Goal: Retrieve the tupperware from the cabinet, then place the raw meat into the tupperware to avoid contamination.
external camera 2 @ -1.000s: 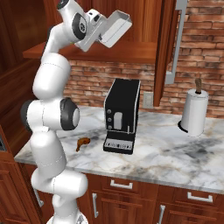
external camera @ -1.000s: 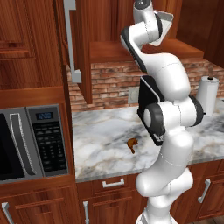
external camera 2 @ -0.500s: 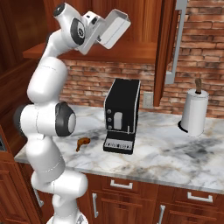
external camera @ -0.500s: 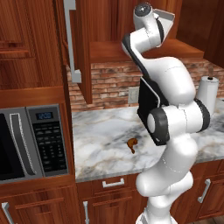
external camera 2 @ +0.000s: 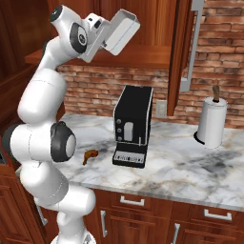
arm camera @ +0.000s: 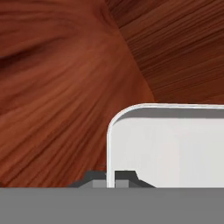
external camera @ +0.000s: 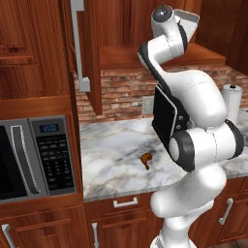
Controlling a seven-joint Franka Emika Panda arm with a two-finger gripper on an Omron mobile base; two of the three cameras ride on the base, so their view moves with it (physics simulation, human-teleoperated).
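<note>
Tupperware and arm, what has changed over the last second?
The arm's elbow swung slightly outward while the tupperware stayed raised by the cabinet, pinched at its rim by the fingers. The raw meat and coffee machine have not moved.

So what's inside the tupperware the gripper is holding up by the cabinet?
Nothing visible: the tupperware, pinched at its rim by the gripper, shows bare white inside. Its lower part is cut off in the hand view. The raw meat lies on the counter.
</note>
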